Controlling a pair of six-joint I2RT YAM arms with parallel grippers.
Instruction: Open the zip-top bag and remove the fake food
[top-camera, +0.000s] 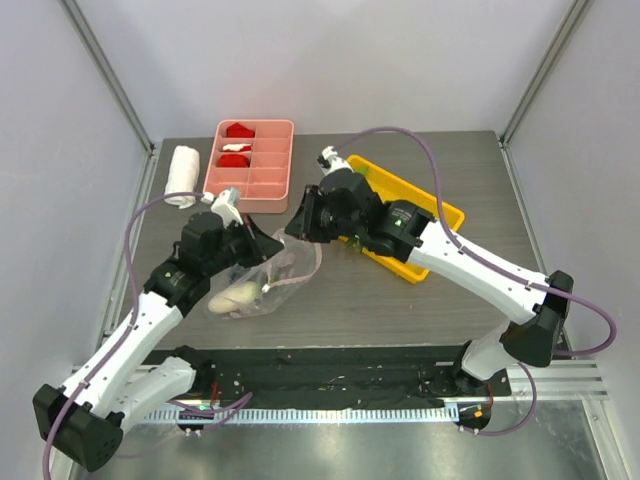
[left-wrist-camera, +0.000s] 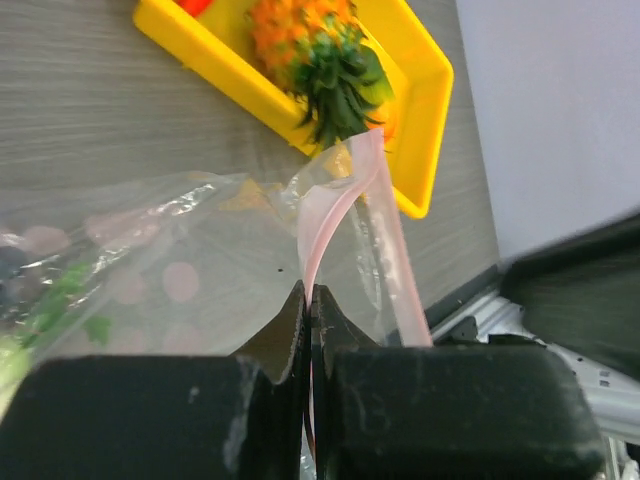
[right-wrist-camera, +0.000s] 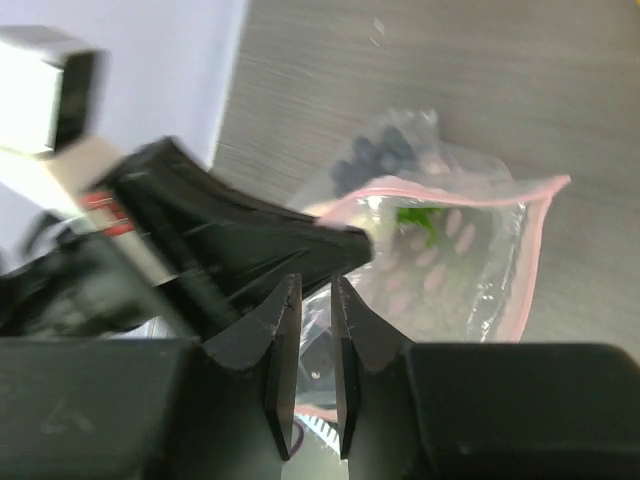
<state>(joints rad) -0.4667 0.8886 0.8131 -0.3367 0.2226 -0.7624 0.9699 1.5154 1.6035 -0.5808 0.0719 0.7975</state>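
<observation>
The zip-top bag (top-camera: 262, 285) lies on the table between my two grippers, its mouth held up and partly open. My left gripper (top-camera: 268, 245) is shut on the bag's pink zip strip (left-wrist-camera: 335, 205), as its wrist view (left-wrist-camera: 308, 292) shows. My right gripper (top-camera: 298, 228) hovers just above the bag's mouth, its jaws a narrow gap apart (right-wrist-camera: 315, 285) with nothing clearly between them. Inside the bag (right-wrist-camera: 450, 260) are a white radish (top-camera: 235, 297), dark grapes (right-wrist-camera: 375, 155) and something green. A pineapple (left-wrist-camera: 300, 30) lies in the yellow tray (left-wrist-camera: 425, 130).
The yellow tray (top-camera: 447, 213) sits right of centre under my right arm. A pink divided tray (top-camera: 250, 185) with red-and-white pieces stands at the back. A rolled white towel (top-camera: 183, 175) lies at the back left. The table's near edge has a black strip.
</observation>
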